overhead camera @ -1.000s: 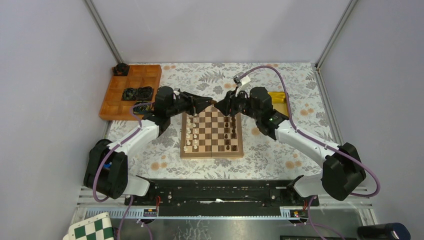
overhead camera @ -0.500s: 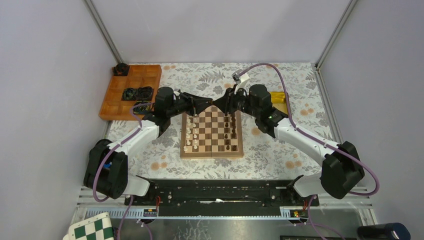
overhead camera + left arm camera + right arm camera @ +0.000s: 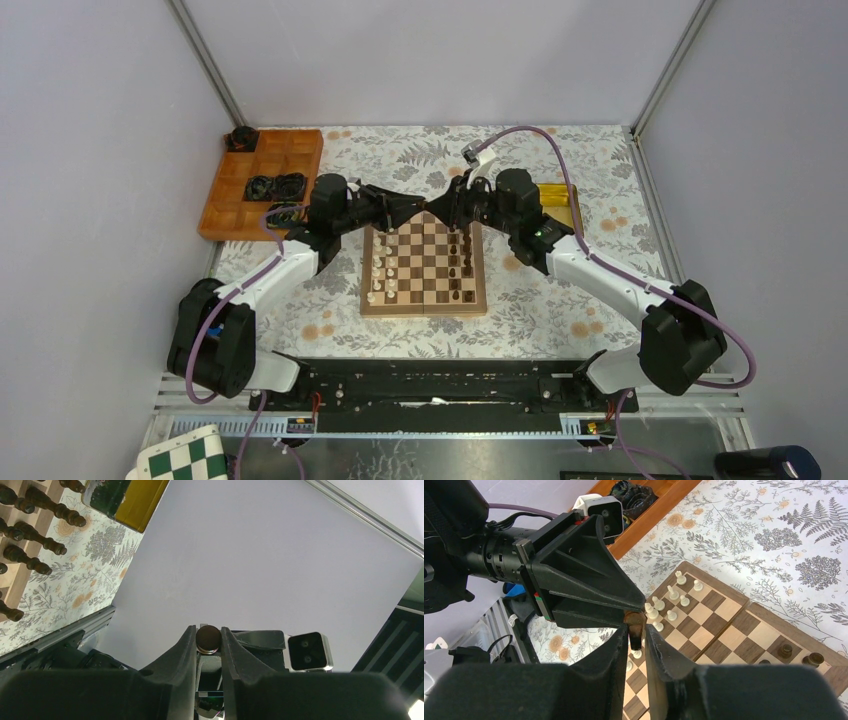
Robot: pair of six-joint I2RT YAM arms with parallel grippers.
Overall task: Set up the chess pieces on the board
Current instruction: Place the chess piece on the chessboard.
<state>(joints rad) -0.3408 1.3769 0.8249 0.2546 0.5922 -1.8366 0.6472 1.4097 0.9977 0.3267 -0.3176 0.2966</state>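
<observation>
From the near edge both arms reach forward and inward, elbows out, forearms converging over the far edge of the board. The board lies flat on the flowered tabletop, with cream chess pieces standing in its left files and dark ones in its right files.

The relation that matters sits above that far edge. The left end effector and the right end effector point at each other tip to tip, both about level and well above the squares. One dark piece is between them.

The left end effector is narrow and clamped on that piece. Its own camera sees the round base end-on, so the long axis seems to run left to right, along the line joining the two arms, head toward the right arm.

In the right wrist view the piece juts from the left tip into the slot between the right fingers, which stand close on either side. I cannot tell whether they already press it.

My judgement is that this is a hand-over toward the dark side, and the left must not let go until the right side's hold is sure.
</observation>
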